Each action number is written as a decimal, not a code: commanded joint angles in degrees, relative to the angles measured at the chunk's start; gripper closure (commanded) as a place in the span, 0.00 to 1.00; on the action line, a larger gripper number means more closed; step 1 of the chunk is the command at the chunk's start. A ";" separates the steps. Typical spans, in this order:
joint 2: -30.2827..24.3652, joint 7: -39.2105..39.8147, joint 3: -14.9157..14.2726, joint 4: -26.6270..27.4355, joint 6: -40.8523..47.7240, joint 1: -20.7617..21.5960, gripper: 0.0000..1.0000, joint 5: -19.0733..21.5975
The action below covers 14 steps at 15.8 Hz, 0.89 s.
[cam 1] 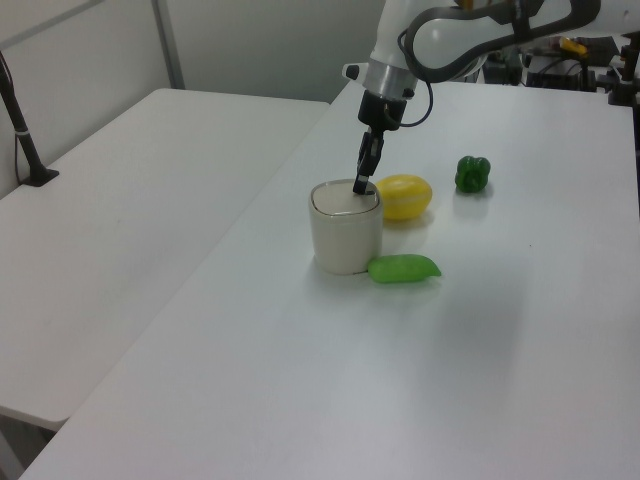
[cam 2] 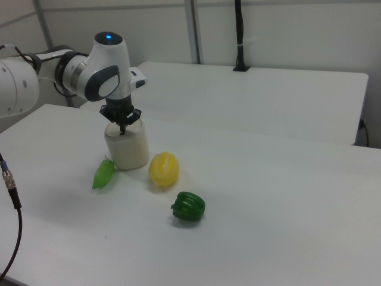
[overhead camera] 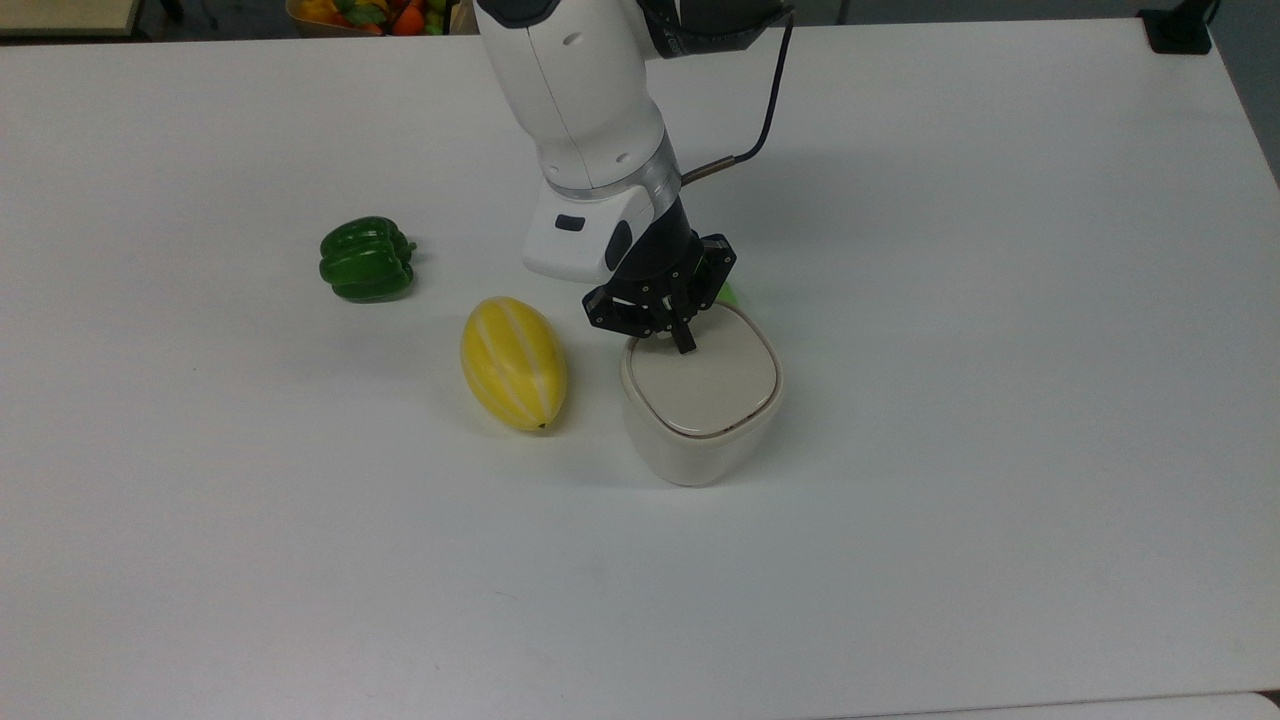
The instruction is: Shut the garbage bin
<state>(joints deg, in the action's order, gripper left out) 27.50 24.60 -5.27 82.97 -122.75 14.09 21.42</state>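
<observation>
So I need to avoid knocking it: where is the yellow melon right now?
In the top view the yellow melon lies on the table just left of the garbage bin, apart from it, with the green pepper farther up-left.

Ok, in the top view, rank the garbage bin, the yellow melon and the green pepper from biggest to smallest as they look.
1. Garbage bin, clearly the largest.
2. Yellow melon, somewhat smaller than the bin.
3. Green pepper, the smallest; it lies farther up the picture, but the gap looks real.
</observation>
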 commanded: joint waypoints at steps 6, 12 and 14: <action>-0.51 0.37 -0.44 2.37 -0.21 0.85 1.00 -1.82; -7.80 -4.38 -0.44 2.98 0.93 -1.43 1.00 -1.82; -10.96 -6.39 -0.44 4.39 2.86 -3.01 1.00 -1.82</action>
<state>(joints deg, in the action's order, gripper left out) 23.19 21.47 -5.42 82.94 -122.61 12.61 20.71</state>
